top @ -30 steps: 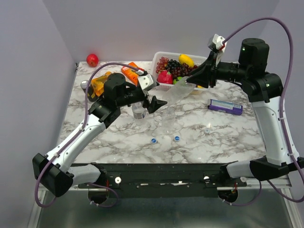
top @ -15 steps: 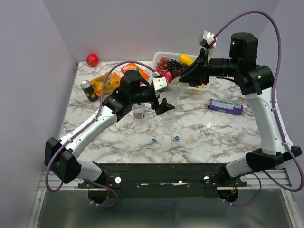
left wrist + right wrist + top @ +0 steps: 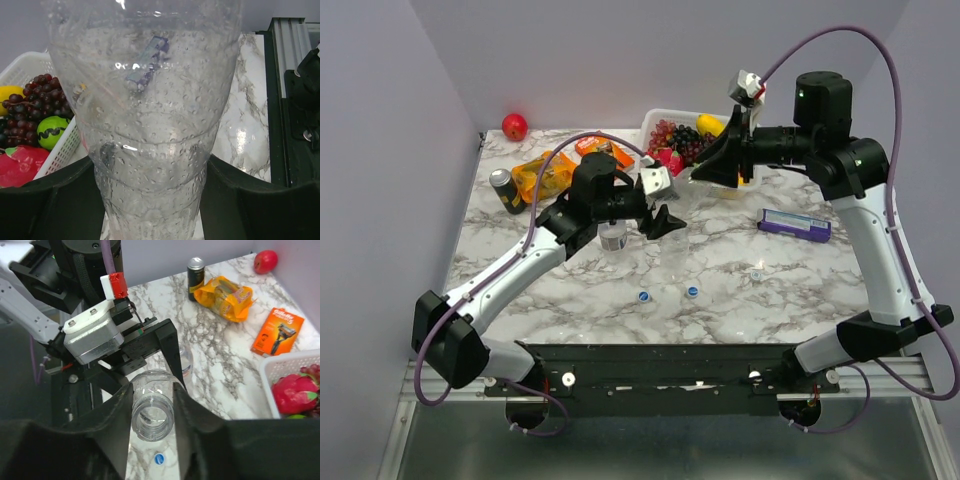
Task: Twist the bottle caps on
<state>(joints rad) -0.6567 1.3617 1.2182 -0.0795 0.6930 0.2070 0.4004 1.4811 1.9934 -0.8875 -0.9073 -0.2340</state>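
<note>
A clear, uncapped bottle (image 3: 682,192) hangs in the air between both arms. My left gripper (image 3: 665,215) is shut on its wide body (image 3: 150,100), one black finger (image 3: 55,200) against each side. My right gripper (image 3: 698,172) has its fingers close along the open neck (image 3: 152,412); whether they still press it does not show. A second bottle (image 3: 613,237) with a pale label stands on the table under the left arm. Two blue caps (image 3: 643,296) (image 3: 692,291) and a whitish cap (image 3: 756,274) lie on the marble nearer the front. One blue cap (image 3: 160,458) shows below the neck.
A white basket (image 3: 658,118) of fruit stands at the back. An orange packet (image 3: 542,172), a dark can (image 3: 501,190) and an orange box (image 3: 595,145) lie back left, with a red fruit (image 3: 515,126) in the corner. On the right lies a purple box (image 3: 795,223).
My left gripper swung right to the raised bottle and closed from wide open onto its body. The right arm shifted slightly left with the neck.
</note>
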